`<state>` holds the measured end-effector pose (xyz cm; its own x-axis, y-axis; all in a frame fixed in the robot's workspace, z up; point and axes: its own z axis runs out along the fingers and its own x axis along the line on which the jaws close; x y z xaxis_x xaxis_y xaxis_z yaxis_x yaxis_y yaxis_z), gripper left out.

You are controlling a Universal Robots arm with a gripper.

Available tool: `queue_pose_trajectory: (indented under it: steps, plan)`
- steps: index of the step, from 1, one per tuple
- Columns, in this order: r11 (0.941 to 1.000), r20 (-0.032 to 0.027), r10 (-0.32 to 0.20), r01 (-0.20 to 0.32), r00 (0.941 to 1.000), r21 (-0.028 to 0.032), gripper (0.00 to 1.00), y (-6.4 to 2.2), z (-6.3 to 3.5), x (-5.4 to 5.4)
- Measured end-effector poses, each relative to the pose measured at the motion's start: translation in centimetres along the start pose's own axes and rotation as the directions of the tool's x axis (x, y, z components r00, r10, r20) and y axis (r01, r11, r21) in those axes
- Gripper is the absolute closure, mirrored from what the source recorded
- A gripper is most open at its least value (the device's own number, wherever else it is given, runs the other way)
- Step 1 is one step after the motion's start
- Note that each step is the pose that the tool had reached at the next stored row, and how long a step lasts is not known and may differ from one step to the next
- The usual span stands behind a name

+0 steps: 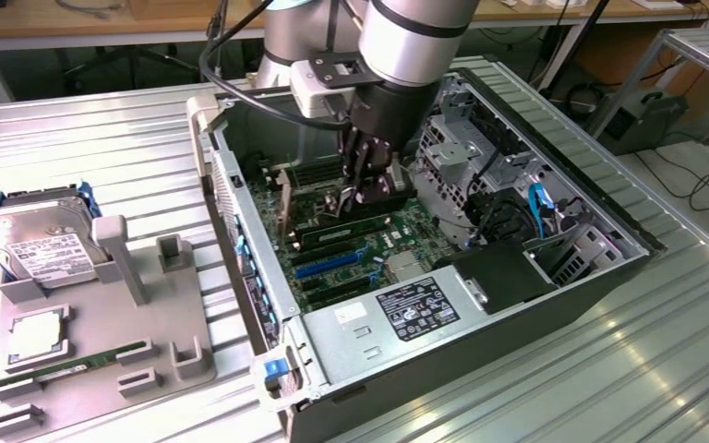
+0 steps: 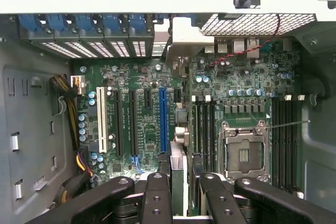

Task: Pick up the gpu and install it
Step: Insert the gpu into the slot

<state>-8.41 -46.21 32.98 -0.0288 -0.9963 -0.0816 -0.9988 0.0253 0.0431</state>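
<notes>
The gripper [image 1: 373, 189] hangs inside the open computer case [image 1: 601, 268] over the motherboard [image 2: 142, 82], its fingers [image 2: 157, 195] clamped on the gpu [image 2: 178, 182]. The card stands on edge between them, above the slots, seen end-on as a thin green-and-black strip running to a silver bracket [image 2: 184, 38] at the case's rear wall.

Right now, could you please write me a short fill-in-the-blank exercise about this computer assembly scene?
1. The gripper holds the gpu inside the computer case, whose side is ____.
2. The hard drive lies at the exterior view's ____.
3. The memory stick on the grey holder is ____ in colour.

Missing words: open; left; green.
</notes>
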Motion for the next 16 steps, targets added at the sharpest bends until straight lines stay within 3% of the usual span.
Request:
queue_pose_trajectory:
  steps: [7,8,11,16]
  plan:
    - [1.0000,0.0000,0.000,0.000,1.0000,0.0000,0.74,-0.01,0.04,0.5]
    - [1.0000,0.0000,0.000,0.000,1.0000,0.0000,0.74,-0.04,0.13,1.2]
    - [1.0000,0.0000,0.000,0.000,1.0000,0.0000,0.74,-0.11,1.25,2.2]
    - [1.0000,0.0000,0.000,0.000,1.0000,0.0000,0.74,-0.15,2.04,2.5]
